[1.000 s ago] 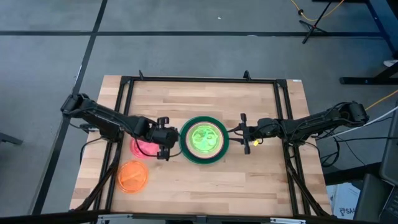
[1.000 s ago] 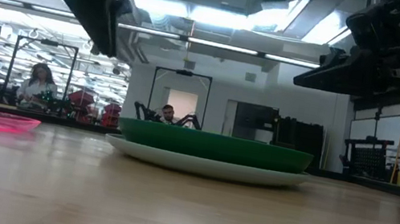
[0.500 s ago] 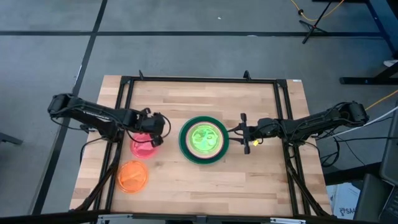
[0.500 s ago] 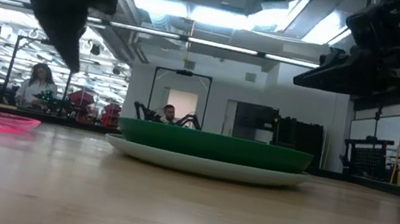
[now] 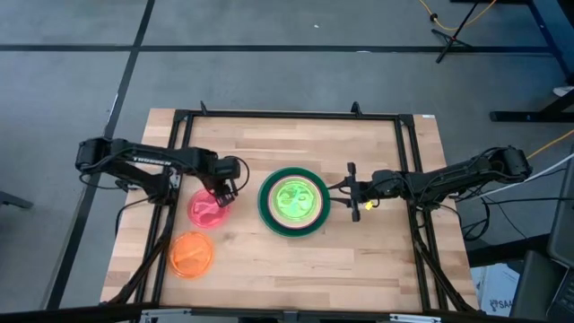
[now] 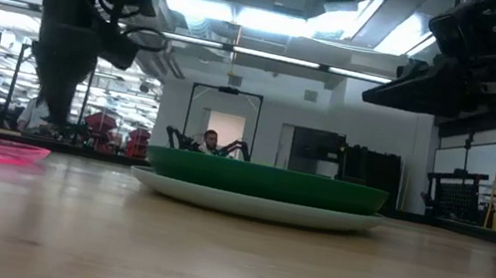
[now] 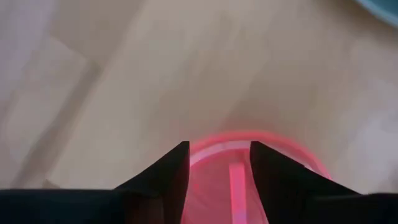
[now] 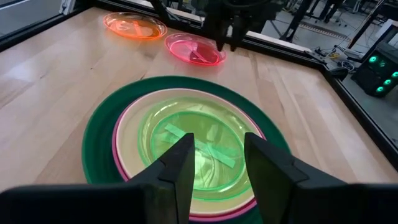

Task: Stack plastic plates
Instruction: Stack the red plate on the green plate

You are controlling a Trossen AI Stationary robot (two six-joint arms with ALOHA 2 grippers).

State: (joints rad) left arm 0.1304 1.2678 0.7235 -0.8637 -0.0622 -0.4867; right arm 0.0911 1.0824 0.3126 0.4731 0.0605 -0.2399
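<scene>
Lime plates (image 5: 295,200) atop stack in dk-green plate (image 5: 265,212); pink-red plate (image 5: 210,210) under L gripper (image 5: 224,191).

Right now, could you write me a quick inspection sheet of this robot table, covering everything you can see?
Surface: light wooden table inside a black frame.
Job's things: central stack, translucent lime green plate on top, peach and magenta rims beneath, dark green plate near the bottom; round pink-red plate and round orange plate lie apart.
Clutter: nothing seen.
Grippers: left gripper open over the pink-red plate's rim; right gripper open beside the stack.
Cables: bundles along both arms; yellow cable on the floor.
Surroundings: grey floor, a person seated far behind.
</scene>
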